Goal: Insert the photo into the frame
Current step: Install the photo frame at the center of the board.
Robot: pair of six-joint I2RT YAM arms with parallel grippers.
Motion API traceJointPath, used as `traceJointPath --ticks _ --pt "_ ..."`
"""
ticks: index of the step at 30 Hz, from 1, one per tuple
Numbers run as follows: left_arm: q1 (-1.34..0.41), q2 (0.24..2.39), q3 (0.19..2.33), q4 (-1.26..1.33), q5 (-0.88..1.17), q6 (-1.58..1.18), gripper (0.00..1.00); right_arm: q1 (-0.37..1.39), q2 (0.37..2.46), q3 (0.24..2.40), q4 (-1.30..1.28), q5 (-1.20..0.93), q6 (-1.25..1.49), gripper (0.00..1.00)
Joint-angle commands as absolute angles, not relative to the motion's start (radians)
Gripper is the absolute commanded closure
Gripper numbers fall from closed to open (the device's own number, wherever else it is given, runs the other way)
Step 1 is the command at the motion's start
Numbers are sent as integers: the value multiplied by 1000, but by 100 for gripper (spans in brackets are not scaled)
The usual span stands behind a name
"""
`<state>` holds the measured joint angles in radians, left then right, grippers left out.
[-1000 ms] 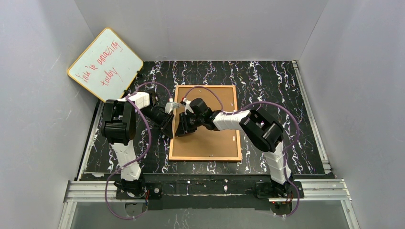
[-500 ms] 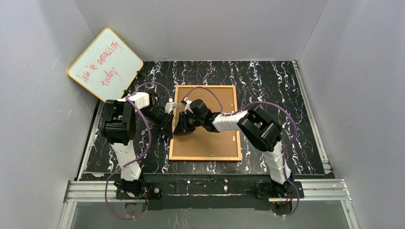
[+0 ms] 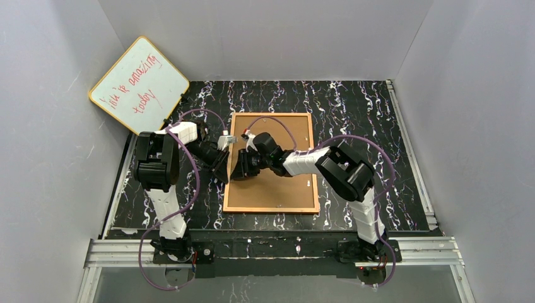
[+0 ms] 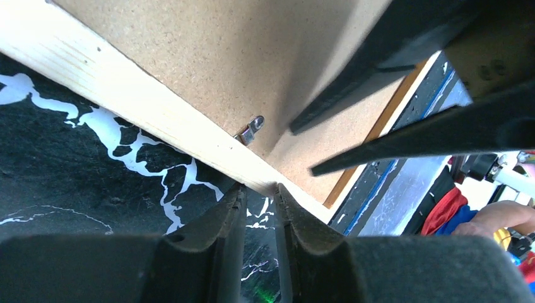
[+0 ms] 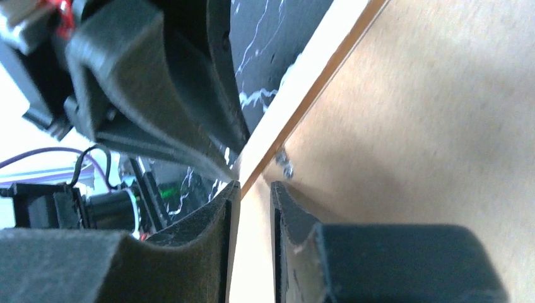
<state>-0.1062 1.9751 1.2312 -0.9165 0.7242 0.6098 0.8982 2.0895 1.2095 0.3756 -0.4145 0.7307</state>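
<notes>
The frame (image 3: pixel 277 189) lies face down on the black marbled table, its brown fibreboard back up. The photo is not in view. My left gripper (image 3: pixel 221 166) is at the frame's left rail from outside. In the left wrist view (image 4: pixel 260 188) its jaws stand a narrow slit apart, tips against the pale rail (image 4: pixel 145 107), with only table between them. My right gripper (image 3: pixel 240 169) reaches over the board to the same rail. In the right wrist view (image 5: pixel 252 184) its jaws are nearly shut with only the board showing in the slit. A small metal clip (image 5: pixel 284 161) sits by its fingertip.
A yellow-edged whiteboard (image 3: pixel 139 85) with red writing leans in the back left corner. Grey walls enclose the table on three sides. The two grippers are close together at the frame's left rail. The clip also shows in the left wrist view (image 4: pixel 252 128).
The right wrist has stayed at the frame's left rail. The left arm and the frame have stayed put.
</notes>
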Motion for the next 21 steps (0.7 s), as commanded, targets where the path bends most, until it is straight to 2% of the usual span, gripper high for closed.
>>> traceJointPath --ticks 1,6,8,10,12,18,21 --pt "-86 2016 1287 -900 656 688 89 878 1930 1161 399 -444 721 65" --pt "-59 2029 1367 -905 671 662 82 793 1857 1124 421 -459 750 57" --pt "-55 2038 1395 -879 680 618 75 754 1855 1123 417 -455 754 54" --pt "-55 2055 1422 -851 693 576 63 719 1858 1127 419 -442 763 51" --pt "-55 2074 1442 -825 708 543 58 691 1873 1145 407 -416 763 49" --pt "-55 2141 1495 -781 746 470 54 654 1979 1247 359 -390 752 48" --pt "-55 2164 1502 -752 737 450 59 650 2049 1306 352 -389 749 50"
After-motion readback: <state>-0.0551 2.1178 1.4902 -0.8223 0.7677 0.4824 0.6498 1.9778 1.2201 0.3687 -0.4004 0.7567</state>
